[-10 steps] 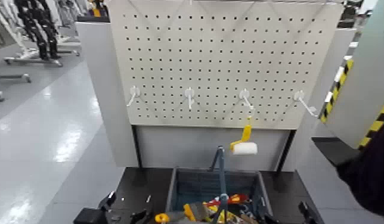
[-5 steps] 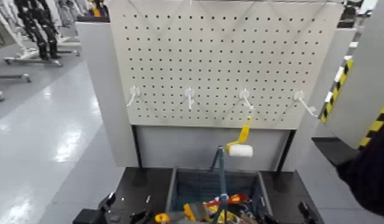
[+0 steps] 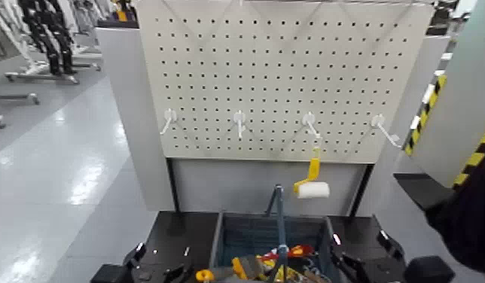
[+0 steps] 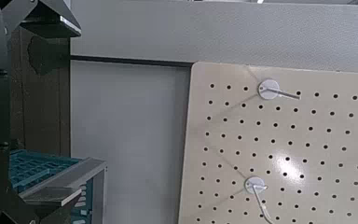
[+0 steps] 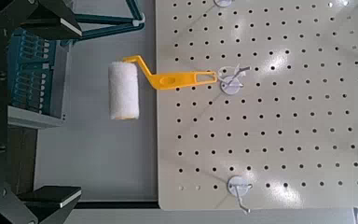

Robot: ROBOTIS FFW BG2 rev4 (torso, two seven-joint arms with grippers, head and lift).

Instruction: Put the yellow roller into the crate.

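Yellow roller (image 3: 313, 188) hanging from a hook (image 3: 310, 124) on the pegboard (image 3: 276, 75), outside the crate (image 3: 249, 223).
Its handle points up and its white sleeve lies crosswise below; the right gripper (image 3: 360, 250), jaws wide apart and empty, is near the crate's right side, and the left gripper (image 3: 164, 257), also spread and empty, is near the left.

The crate (image 3: 333, 244) sits between the left gripper's jaws (image 3: 161, 265) and the right gripper's jaws (image 3: 361, 260), with hand tools (image 3: 249, 266) inside and its handle bar (image 3: 281, 218) rising between the two pairs. Beyond both, the pegboard (image 3: 276, 75) stands upright; ahead of the right jaws, slightly to their left, the paint roller (image 3: 313, 187) hangs from a hook (image 3: 309, 120).
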